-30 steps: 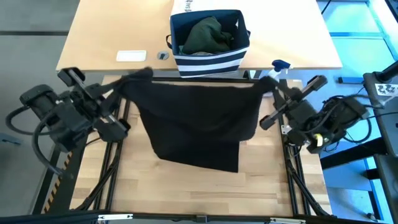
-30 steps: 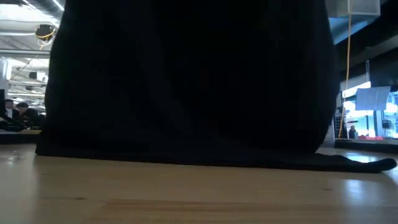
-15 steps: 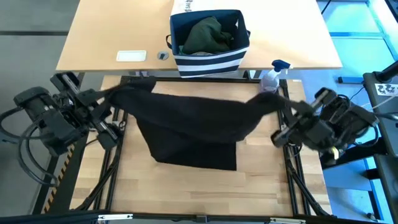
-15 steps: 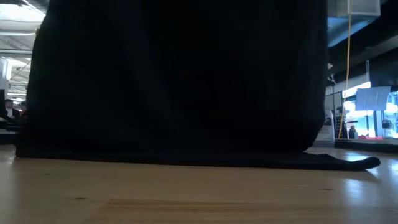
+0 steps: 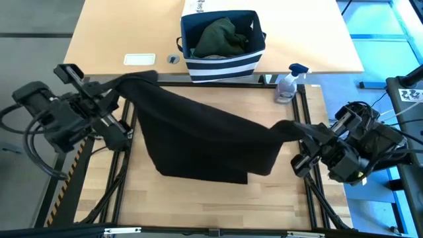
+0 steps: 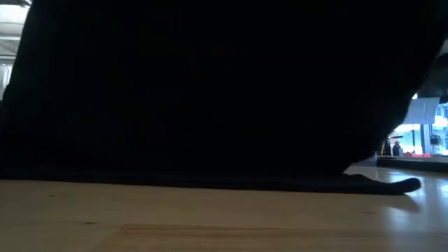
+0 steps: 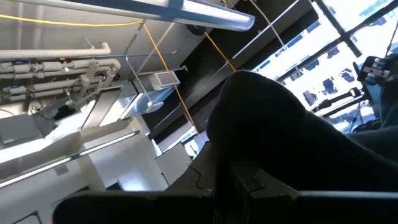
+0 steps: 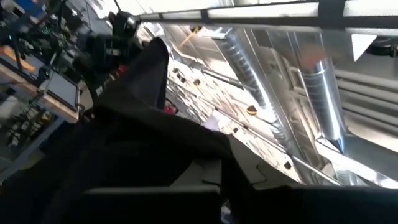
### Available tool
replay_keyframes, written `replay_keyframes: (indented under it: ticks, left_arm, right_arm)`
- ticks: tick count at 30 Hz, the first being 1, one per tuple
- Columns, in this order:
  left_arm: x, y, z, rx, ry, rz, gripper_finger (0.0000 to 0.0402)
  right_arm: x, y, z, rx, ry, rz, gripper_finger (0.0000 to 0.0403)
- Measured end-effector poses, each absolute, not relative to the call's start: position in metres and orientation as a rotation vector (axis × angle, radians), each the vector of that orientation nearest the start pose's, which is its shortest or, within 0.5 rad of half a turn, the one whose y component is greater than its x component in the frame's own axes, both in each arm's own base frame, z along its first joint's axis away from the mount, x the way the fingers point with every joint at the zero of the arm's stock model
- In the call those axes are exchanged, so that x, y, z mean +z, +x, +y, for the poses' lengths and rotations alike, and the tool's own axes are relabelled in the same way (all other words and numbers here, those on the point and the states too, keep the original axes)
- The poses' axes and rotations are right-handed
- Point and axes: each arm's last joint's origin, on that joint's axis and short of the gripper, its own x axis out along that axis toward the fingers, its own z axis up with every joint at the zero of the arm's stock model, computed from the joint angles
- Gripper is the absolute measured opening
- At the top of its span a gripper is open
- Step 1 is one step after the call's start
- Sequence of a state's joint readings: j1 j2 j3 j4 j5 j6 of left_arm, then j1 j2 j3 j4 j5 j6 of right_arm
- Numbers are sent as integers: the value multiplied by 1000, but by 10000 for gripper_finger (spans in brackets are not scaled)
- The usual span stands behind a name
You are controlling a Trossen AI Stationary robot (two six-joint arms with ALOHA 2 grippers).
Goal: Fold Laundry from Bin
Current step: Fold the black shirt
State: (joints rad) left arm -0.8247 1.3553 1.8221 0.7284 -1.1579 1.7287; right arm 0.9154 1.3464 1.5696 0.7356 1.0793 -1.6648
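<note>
1. your left end effector (image 5: 122, 87) sits left of the bin (image 5: 223, 65), fingers pressed together, pinching one corner of the black garment (image 5: 205, 142).
2. you can see the black garment sagging between both arms in front of the bin, its lower hem resting on the counter (image 5: 198, 201).
3. inside the bin lies a dark green garment (image 5: 221, 36).
4. a spray bottle (image 5: 289, 84) stands just right of the bin.
5. your right end effector (image 5: 299, 131) is right of the bin and nearer you, pinching the garment's other corner.

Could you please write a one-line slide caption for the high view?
Both end effectors, left and right, hold a black garment stretched over the table, striped bin behind.
</note>
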Motion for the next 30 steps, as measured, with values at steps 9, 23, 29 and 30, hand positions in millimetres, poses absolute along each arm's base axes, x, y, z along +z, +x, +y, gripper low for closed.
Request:
replay_keyframes:
  ticks: [9, 23, 29, 30]
  left_arm:
    - [592, 156, -133, 634, 725, -173, 0]
    - [568, 175, -189, 507, 827, -162, 0]
    - [551, 178, -227, 424, 851, -170, 0]
    - [548, 179, -233, 412, 852, -167, 0]
  right_arm:
    - [537, 165, 173, -466, -793, -211, 0]
    - [517, 177, 204, -397, -811, -170, 0]
    - [508, 173, 226, -332, -744, -174, 0]
    - [505, 173, 231, -327, -729, -164, 0]
